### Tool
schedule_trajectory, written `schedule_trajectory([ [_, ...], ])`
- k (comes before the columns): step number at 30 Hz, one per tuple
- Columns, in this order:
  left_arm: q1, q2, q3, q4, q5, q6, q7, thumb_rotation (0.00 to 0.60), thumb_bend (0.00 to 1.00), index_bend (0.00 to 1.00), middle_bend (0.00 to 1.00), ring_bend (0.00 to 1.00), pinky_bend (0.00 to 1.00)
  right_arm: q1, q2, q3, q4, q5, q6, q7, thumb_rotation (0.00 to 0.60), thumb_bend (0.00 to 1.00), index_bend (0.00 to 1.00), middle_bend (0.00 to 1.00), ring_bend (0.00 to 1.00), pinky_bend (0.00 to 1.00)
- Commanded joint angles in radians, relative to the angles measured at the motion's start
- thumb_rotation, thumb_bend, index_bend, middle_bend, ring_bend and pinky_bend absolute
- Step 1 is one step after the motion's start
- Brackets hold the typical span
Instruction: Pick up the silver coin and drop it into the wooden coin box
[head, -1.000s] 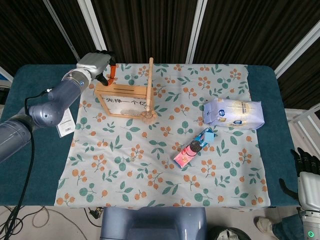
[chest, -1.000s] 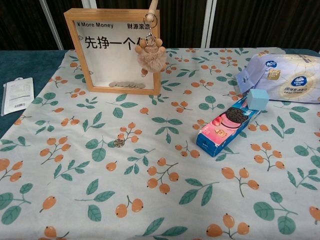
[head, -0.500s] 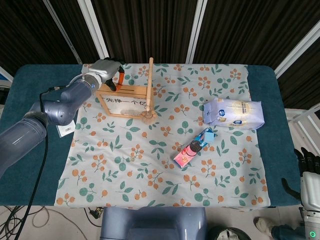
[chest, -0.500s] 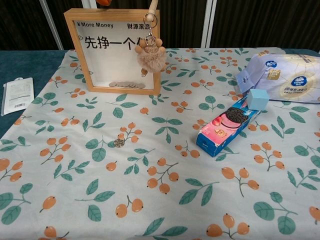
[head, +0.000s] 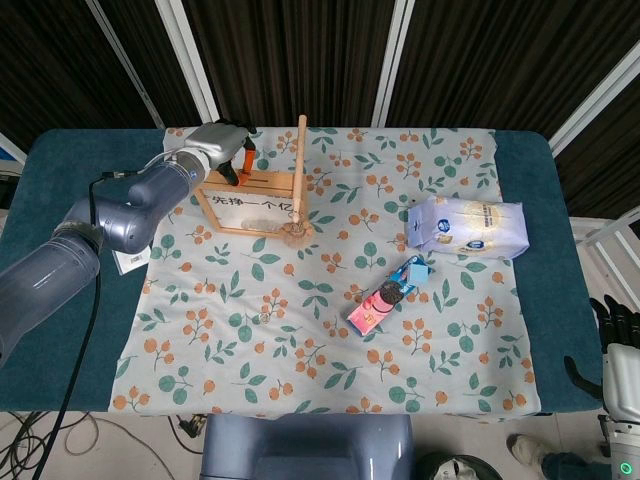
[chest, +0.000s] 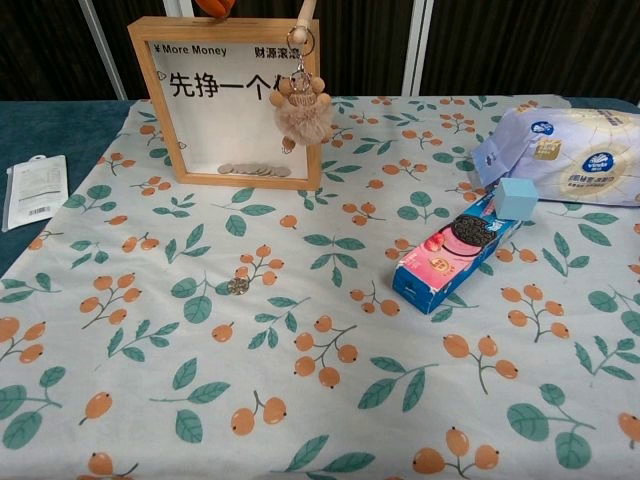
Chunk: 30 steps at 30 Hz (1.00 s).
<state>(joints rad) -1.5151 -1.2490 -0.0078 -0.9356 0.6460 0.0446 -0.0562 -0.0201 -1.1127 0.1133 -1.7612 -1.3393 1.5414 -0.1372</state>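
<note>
Since a second ago the left hand (head: 228, 140) has slid right along the far edge of the table and now sits over the top of the wooden coin box (head: 252, 201). Its orange-tipped fingers point down at the frame, but whether they pinch anything I cannot tell; the chest view cuts off all but an orange tip at the top edge. At the left edge of the cloth (chest: 330, 400) lies a white packet (chest: 33, 189). A silver coin (chest: 238, 286) rests on the cloth in front of the box, well apart from it; more coins lie inside behind the glass. A fluffy keyring (chest: 303, 108) hangs over the box's right side, hiding some lettering. Further right sit a pink snack box (chest: 448, 258) and a white bag (chest: 565, 155). The right hand (head: 620, 345) hangs beyond the near right corner, partly cut off, fingers apart and holding nothing.
</note>
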Motion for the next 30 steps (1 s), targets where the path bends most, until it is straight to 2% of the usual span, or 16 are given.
schedule_trajectory([
  [1,-0.004,-0.001,0.003,-0.001,0.022,-0.004,-0.025,0.600,0.48,0.62,0.08,0.00,0.00,0.000,0.000,0.000,-0.001,0.001,0.000,0.000,0.600,0.37,0.10,0.05,0.00,0.00],
  [30,-0.030,-0.009,0.038,0.008,0.167,-0.001,-0.180,0.600,0.41,0.57,0.08,0.00,0.00,-0.002,0.000,0.003,-0.004,0.003,0.003,0.000,0.600,0.37,0.10,0.05,0.00,0.00],
])
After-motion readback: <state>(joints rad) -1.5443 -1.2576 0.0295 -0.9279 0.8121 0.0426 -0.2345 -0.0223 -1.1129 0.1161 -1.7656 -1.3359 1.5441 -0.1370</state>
